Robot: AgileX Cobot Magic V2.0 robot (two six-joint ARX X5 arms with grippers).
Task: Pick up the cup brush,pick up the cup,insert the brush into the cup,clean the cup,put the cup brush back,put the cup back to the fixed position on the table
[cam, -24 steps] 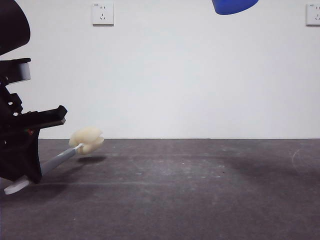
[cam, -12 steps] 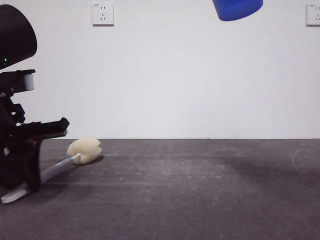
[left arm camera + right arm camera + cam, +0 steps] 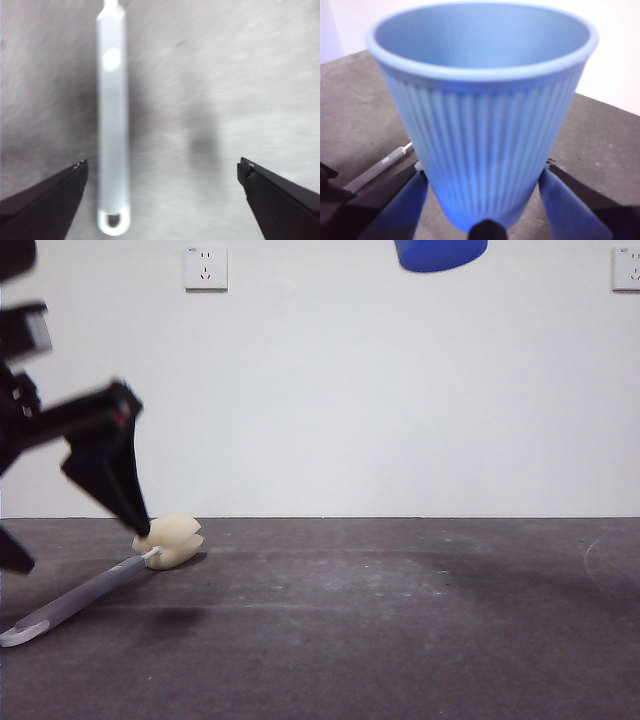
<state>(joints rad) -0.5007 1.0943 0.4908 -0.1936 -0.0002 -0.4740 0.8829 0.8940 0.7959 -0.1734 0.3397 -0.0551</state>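
The cup brush (image 3: pixel 100 580) is lying flat on the counter (image 3: pixel 400 620) beneath the spread, empty left gripper (image 3: pixel 162 172). The right gripper (image 3: pixel 485 200), seemingly clamping the cup (image 3: pixel 482 100) aloft, is risking slippage.

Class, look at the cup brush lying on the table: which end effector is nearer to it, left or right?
Left. The left end effector hangs open just above the cup brush handle; the right end effector holds the cup high above the table, farther away.

One cup brush (image 3: pixel 100 581), one cup (image 3: pixel 482 107) — two wall sockets (image 3: pixel 205 267), one table (image 3: pixel 400 620).
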